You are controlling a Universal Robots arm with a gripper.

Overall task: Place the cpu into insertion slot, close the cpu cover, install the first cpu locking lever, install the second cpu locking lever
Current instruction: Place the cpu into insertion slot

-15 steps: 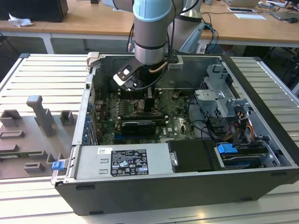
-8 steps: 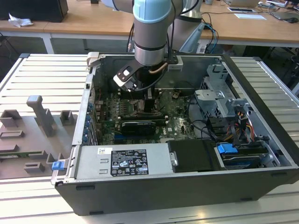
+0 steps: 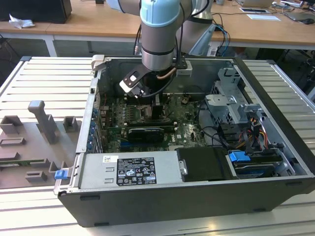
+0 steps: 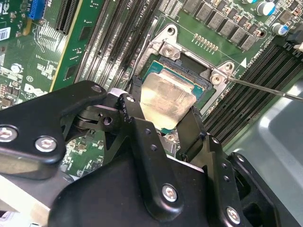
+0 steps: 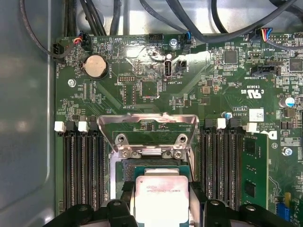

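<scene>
In both wrist views my gripper (image 4: 163, 103) (image 5: 161, 204) is shut on the cpu (image 4: 166, 97) (image 5: 160, 194), a black finger against each of two opposite edges. The chip's silver top faces up. It sits slightly tilted just over the insertion slot (image 4: 185, 64) (image 5: 150, 165), whose dark centre shows beyond the chip. The cpu cover (image 5: 147, 118) stands swung open at the slot's hinge side. A thin metal locking lever (image 4: 265, 88) sticks out, raised, beside the slot. In the exterior view the gripper (image 3: 147, 105) reaches down into the open computer case.
Long memory slots (image 5: 80, 165) (image 5: 220, 165) flank the socket on both sides. Case walls (image 3: 93, 113), black cables (image 3: 211, 132), a drive cage (image 3: 231, 98) and the power supply (image 3: 133, 169) ring the board. A grey fixture plate (image 3: 34, 142) lies at the exterior view's left.
</scene>
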